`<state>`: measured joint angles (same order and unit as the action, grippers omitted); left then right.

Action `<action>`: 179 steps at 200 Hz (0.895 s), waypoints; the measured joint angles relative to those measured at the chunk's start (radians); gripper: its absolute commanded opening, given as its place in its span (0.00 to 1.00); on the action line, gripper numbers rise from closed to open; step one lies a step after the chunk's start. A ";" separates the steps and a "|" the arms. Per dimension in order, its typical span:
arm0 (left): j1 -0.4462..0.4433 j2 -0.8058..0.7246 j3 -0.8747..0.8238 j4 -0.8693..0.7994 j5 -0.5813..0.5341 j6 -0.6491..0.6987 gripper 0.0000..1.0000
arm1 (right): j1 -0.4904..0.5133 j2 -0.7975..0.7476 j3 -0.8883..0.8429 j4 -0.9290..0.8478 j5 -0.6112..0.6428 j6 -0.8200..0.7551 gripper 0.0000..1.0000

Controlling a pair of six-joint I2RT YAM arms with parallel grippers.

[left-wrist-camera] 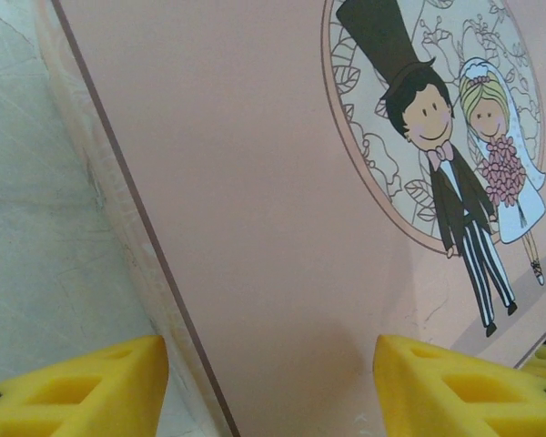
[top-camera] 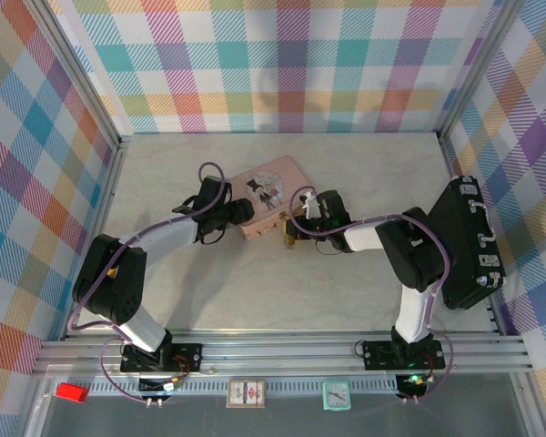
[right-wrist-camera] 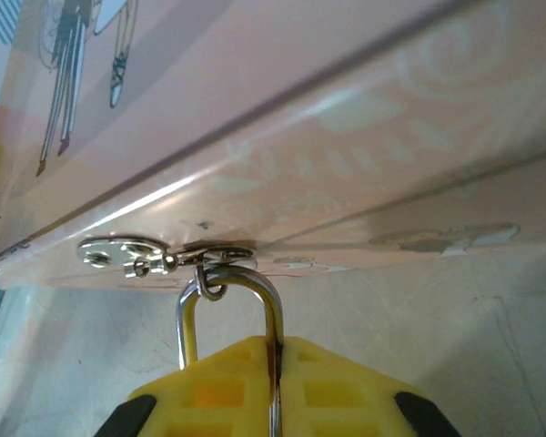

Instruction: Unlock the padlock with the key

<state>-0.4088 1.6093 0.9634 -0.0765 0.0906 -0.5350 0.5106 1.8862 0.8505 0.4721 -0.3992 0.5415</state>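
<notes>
The pink tin (top-camera: 275, 185) with a bride-and-groom picture lies mid-table. From its front clasp (right-wrist-camera: 127, 253) hangs the padlock (top-camera: 289, 237). Its silver shackle (right-wrist-camera: 275, 300) is hooked through the clasp ring, and its brass body is hidden behind my fingers in the right wrist view. My right gripper (right-wrist-camera: 275, 364) is shut on one leg of the shackle, just below the tin's front edge. My left gripper (left-wrist-camera: 271, 373) stands open over the tin's (left-wrist-camera: 255, 182) left edge, with one finger (left-wrist-camera: 91, 387) above the table and the other (left-wrist-camera: 455, 382) above the lid. The key is hidden.
A black case (top-camera: 470, 244) lies along the right wall, close to the right arm's elbow. Checkered walls close in the marble table (top-camera: 255, 296) on three sides. A red block (top-camera: 70, 391) and a small clock (top-camera: 336, 394) sit beyond the near rail.
</notes>
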 measured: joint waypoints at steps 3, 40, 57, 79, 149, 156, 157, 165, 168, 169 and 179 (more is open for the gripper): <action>0.000 0.000 0.000 0.002 0.001 -0.002 0.60 | 0.000 0.000 -0.001 0.003 0.004 0.011 0.07; 0.000 0.000 -0.010 0.008 0.018 -0.022 0.59 | 0.001 0.000 -0.027 0.057 0.037 0.140 0.04; 0.000 0.000 -0.011 0.009 0.022 -0.026 0.59 | 0.005 0.000 -0.035 0.074 0.048 0.182 0.03; 0.000 0.000 -0.014 0.017 0.024 -0.033 0.58 | 0.013 0.000 -0.046 0.101 0.067 0.245 0.02; -0.001 0.000 -0.032 0.053 0.026 -0.071 0.58 | 0.065 0.017 -0.067 0.201 0.192 0.492 0.00; -0.001 0.000 -0.032 0.053 0.025 -0.071 0.58 | 0.066 0.018 -0.067 0.205 0.202 0.507 0.00; -0.001 0.000 -0.032 0.053 0.025 -0.071 0.58 | 0.066 0.018 -0.067 0.206 0.202 0.509 0.00; -0.001 0.000 -0.032 0.053 0.025 -0.071 0.58 | 0.066 0.019 -0.068 0.214 0.212 0.529 0.00; -0.001 0.000 -0.032 0.053 0.025 -0.072 0.58 | 0.066 0.020 -0.069 0.218 0.217 0.536 0.00; -0.001 0.000 -0.032 0.053 0.025 -0.072 0.58 | 0.066 0.021 -0.070 0.220 0.218 0.540 0.00; -0.001 0.000 -0.032 0.053 0.024 -0.074 0.58 | 0.066 0.026 -0.073 0.239 0.229 0.560 0.00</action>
<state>-0.4099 1.6093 0.9318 -0.0231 0.1150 -0.6094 0.5766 1.9121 0.7776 0.7109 -0.1703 1.1019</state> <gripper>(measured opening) 0.580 0.064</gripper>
